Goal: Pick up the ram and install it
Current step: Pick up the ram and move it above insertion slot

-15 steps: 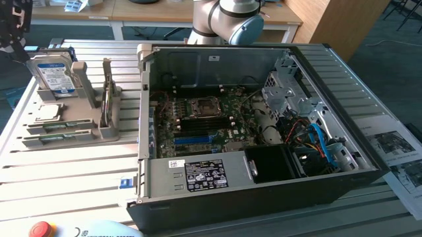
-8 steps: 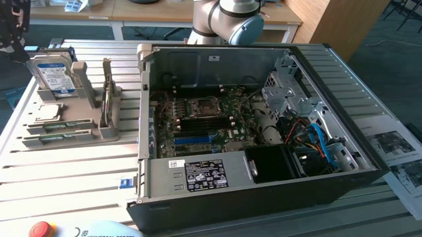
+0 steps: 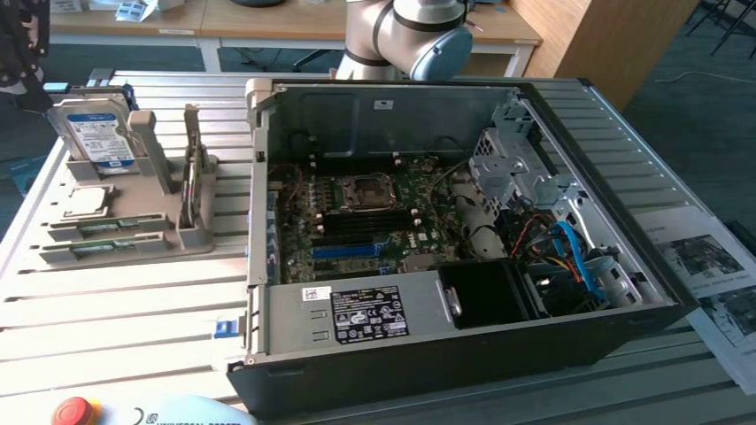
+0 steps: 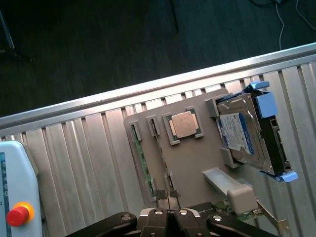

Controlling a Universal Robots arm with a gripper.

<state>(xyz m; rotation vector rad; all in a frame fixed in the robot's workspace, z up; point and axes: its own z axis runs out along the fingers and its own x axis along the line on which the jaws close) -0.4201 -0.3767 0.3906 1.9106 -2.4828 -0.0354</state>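
Ram, a thin green circuit-board stick (image 4: pixel 140 156), sits edgewise in a grey plastic holder (image 4: pixel 192 158) near the slatted metal surface's (image 4: pixel 89 158) edge, long axis along the slats; fingers (image 4: pixel 159 194) closed together, empty. White pendant (image 3: pixel 177 414) lettered "UNIVERSAL".

arm (image 3: pixel 420 31): silver-grey tubes, pale-blue joint cap | claw (image 4: pixel 166 195): black links, silver screws

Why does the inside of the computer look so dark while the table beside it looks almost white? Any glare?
Exterior view: strong light washes the slatted table pale, while the walls of the computer case shade its motherboard. Wrist view: the floor beyond the table is nearly black; the CPU chip shows a soft sheen.
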